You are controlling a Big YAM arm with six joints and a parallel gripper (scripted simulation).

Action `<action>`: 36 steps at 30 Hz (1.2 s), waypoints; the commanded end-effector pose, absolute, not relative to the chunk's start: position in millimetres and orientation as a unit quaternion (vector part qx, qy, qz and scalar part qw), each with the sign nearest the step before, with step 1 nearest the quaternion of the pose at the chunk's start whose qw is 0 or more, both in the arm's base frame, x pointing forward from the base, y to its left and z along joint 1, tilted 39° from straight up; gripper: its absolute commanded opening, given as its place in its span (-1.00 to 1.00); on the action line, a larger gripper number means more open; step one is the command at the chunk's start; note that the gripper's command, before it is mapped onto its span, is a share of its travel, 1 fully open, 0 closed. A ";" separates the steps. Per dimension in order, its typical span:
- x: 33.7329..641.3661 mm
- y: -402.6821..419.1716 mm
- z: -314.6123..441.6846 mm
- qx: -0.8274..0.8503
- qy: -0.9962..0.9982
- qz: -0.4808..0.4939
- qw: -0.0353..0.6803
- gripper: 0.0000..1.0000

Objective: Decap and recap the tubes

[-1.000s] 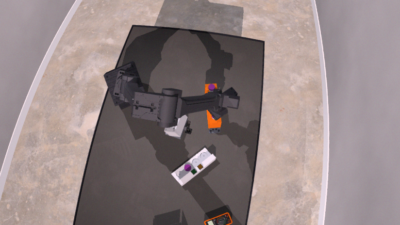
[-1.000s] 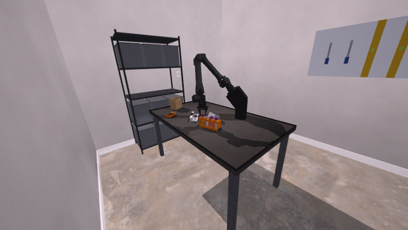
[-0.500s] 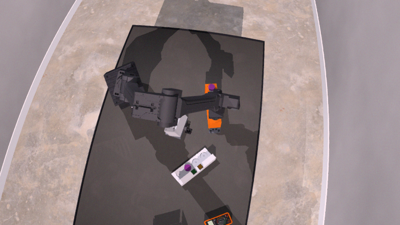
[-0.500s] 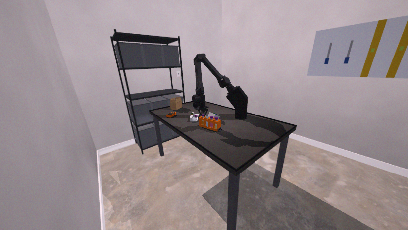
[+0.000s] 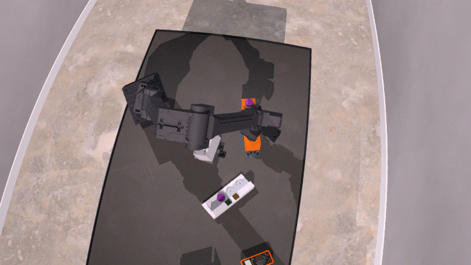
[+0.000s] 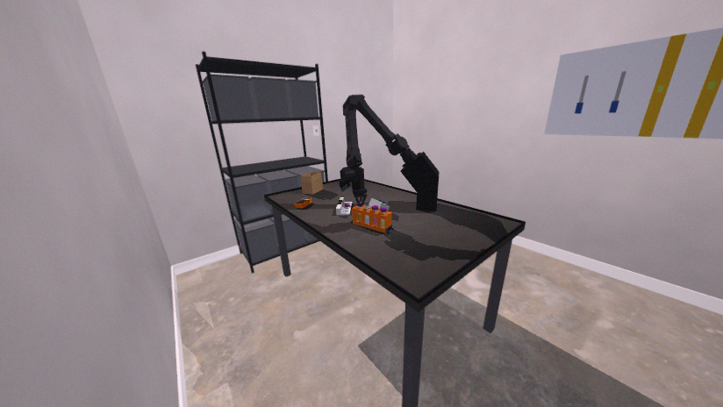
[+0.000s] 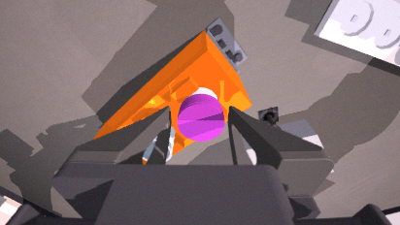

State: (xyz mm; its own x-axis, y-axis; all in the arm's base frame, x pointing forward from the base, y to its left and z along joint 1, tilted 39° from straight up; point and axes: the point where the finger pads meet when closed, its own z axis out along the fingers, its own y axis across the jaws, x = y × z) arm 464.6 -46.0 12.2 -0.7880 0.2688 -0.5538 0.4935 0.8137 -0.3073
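The orange decapping station (image 5: 252, 144) (image 6: 371, 224) (image 7: 209, 58) holds the tubes. My gripper (image 6: 359, 198) (image 7: 199, 112) is open around the purple cap of tube 4 (image 7: 201, 121), with a gap on both sides. That cap sits on its tube. The cap of tube 1 (image 5: 248, 102) is on. Tube 3 is uncapped and mostly hidden behind a finger in the wrist view. The white cap tray (image 5: 215, 213) (image 6: 341, 212) has one purple cap (image 5: 220, 197) in nest 3; nest 4 (image 5: 211, 205) is empty. The amber lamp (image 5: 235, 196) and green lamp (image 5: 228, 201) look unlit.
The pale key housing (image 5: 206, 155) stands between station and arm base, its keys hidden; a small black fitting (image 5: 222, 153) (image 7: 268, 115) is beside it. An orange multimeter (image 5: 260, 260) (image 6: 303, 203) and a cardboard box (image 6: 311, 182) are farther along the table.
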 end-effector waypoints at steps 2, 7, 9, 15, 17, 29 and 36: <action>459.3 -54.3 3.6 0.357 0.874 -0.191 0.270 -0.02; 458.4 -54.7 3.2 0.432 0.839 -0.167 0.284 -0.02; 458.2 -54.8 3.1 0.467 0.821 -0.155 0.291 -0.02; 457.8 -54.9 2.9 0.566 0.756 -0.117 0.308 -0.02; 459.6 -54.8 4.2 0.597 0.731 -0.103 0.313 -0.02; 468.6 -49.9 11.5 0.683 0.650 -0.055 0.330 -0.02; 471.9 -46.1 19.0 0.681 0.650 -0.049 0.334 -0.02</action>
State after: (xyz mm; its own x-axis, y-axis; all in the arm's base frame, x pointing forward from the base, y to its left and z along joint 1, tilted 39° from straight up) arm 463.1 -47.1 11.3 0.1251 0.8518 -0.5087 0.9231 0.0880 0.3743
